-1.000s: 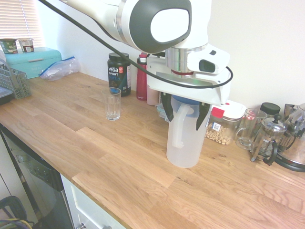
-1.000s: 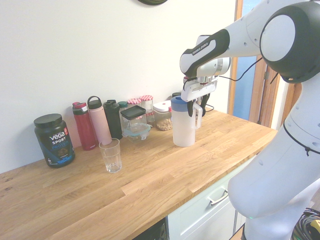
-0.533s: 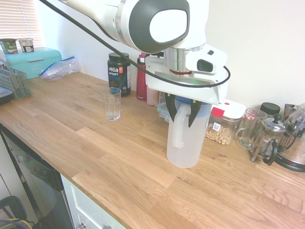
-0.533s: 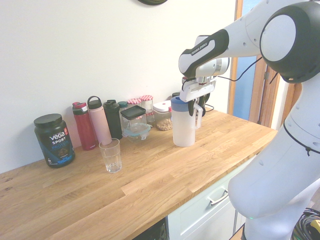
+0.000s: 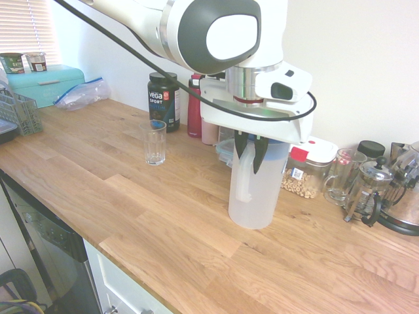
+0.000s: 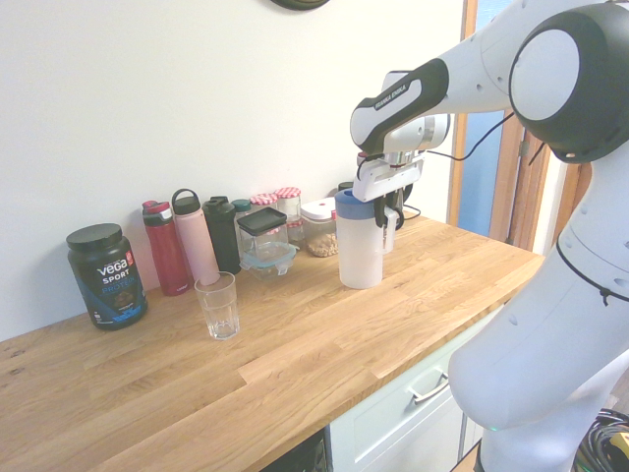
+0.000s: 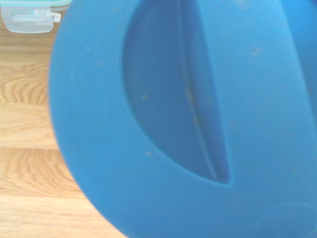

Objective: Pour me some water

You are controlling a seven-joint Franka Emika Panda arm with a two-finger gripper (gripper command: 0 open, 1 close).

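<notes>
A: Where is the jug (image 5: 255, 196) right now?

B: Upright on the wooden counter (image 5: 131, 196), near the back row of jars. In the first outside view it sits at about 4 o'clock from the drinking glass (image 5: 155, 142), well apart from it.

A: And the gripper (image 5: 251, 152)?

B: It hangs straight over the jug, pointing almost straight down. Its 2 dark fingers (image 5: 260, 152) are drawn together on the top of the jug's side handle (image 5: 243, 186), just under the blue lid (image 6: 350, 205).

A: What does the wrist camera see?

B: Mostly the blue lid (image 7: 188, 129), close up and blurred, with counter wood at its edge.

A: What stands near the glass?

B: A black tub (image 5: 164, 101) at about 12 o'clock, then a red bottle (image 6: 165, 248) and a pink bottle (image 6: 196, 242) beside it against the wall.
</notes>
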